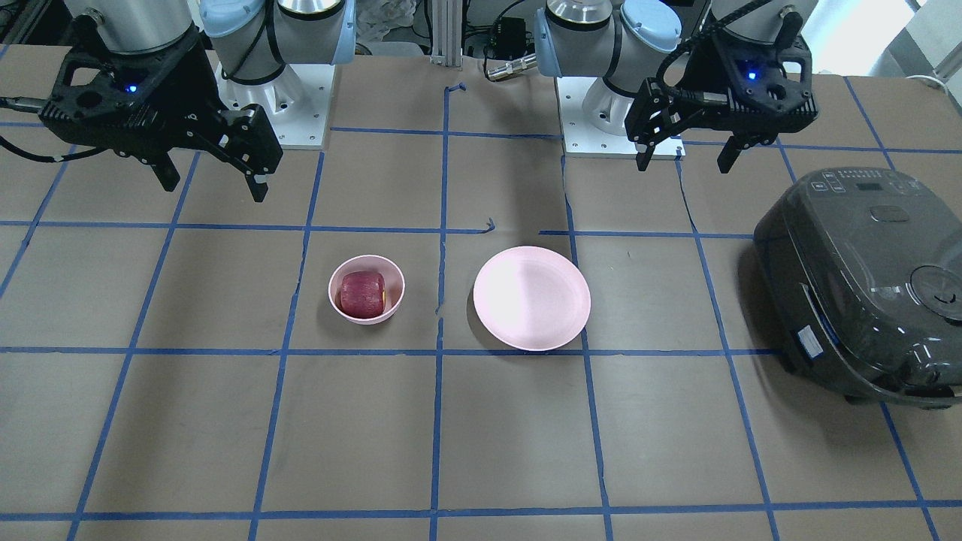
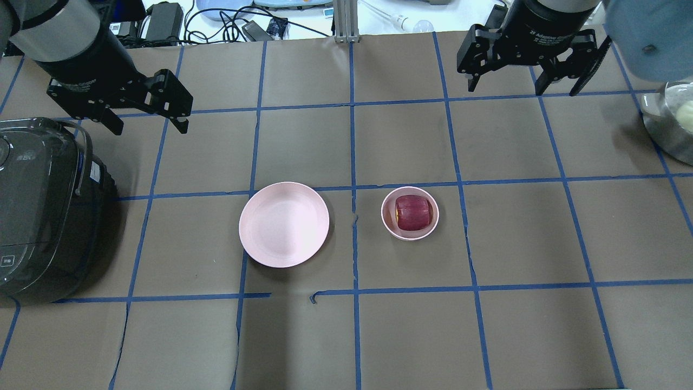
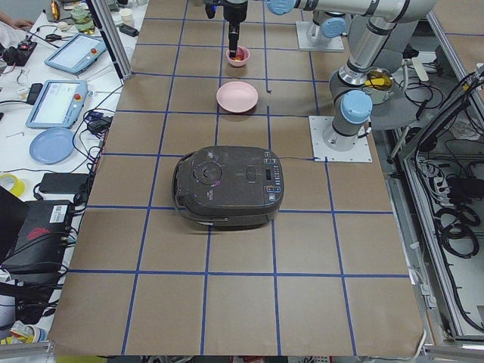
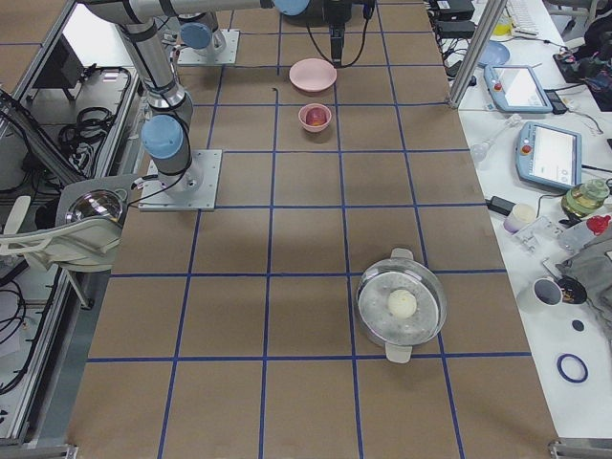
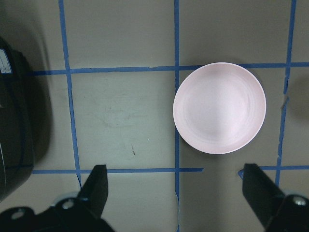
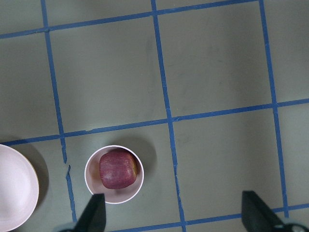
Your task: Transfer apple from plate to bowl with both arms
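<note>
The dark red apple (image 1: 362, 293) lies inside the small deep pink bowl (image 1: 397, 289); both also show in the overhead view, the apple (image 2: 412, 212) in the bowl (image 2: 410, 236), and in the right wrist view, the apple (image 6: 116, 168). The wide pink plate (image 1: 531, 298) is bare and stands beside the bowl; it also shows in the overhead view (image 2: 284, 224) and the left wrist view (image 5: 219, 108). My left gripper (image 2: 150, 130) is open, empty, raised near the plate's side. My right gripper (image 2: 514, 91) is open, empty, raised off to the bowl's side.
A dark rice cooker (image 2: 38, 211) stands at the table's left end, close to the left arm. A metal pot (image 2: 674, 119) with a pale ball in it stands at the right end. Blue tape lines grid the brown table cover.
</note>
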Robot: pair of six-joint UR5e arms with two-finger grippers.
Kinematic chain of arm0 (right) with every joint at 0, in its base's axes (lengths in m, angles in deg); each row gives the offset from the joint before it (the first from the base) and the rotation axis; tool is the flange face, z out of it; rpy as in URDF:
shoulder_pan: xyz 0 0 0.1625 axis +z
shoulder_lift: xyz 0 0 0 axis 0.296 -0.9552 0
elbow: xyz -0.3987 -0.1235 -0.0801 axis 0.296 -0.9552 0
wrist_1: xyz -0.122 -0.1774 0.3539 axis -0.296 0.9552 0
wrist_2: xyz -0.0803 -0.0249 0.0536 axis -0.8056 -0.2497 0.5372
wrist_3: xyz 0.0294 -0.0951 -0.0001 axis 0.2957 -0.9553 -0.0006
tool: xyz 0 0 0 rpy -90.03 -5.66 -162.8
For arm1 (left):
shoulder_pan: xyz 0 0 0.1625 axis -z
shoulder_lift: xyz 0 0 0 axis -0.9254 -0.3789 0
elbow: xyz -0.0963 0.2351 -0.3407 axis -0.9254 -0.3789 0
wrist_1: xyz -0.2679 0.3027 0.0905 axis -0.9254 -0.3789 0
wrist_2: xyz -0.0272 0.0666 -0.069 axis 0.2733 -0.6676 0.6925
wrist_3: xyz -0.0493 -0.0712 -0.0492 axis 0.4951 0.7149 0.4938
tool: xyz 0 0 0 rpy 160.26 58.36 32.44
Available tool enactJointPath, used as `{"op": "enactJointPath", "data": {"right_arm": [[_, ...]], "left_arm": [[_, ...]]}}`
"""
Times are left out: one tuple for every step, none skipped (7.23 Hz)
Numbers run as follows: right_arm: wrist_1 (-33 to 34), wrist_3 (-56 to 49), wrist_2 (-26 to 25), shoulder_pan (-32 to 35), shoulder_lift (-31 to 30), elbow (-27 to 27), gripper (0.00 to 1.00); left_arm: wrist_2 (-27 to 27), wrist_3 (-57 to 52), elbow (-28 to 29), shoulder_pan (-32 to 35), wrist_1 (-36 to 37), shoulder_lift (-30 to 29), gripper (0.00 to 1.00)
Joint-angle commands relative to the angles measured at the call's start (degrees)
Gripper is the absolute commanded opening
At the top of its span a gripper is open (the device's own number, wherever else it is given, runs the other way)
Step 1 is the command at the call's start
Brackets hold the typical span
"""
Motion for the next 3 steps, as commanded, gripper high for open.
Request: {"op": "enactJointPath", "data": {"right_arm": [[0.01, 0.0, -0.05, 0.0, -0.01, -0.03, 1.0], [-0.08, 0.0, -0.14, 0.0, -0.01, -0.03, 1.0], [-0.17, -0.09, -0.32, 0.0, -0.01, -0.03, 1.0]], "left_arm": [[0.01, -0.01, 0.03, 0.04, 0.1, 0.17, 1.0], [-0.08, -0.01, 0.03, 0.04, 0.02, 0.25, 1.0], [-0.08, -0.01, -0.32, -0.05, -0.42, 0.17, 1.0]]}}
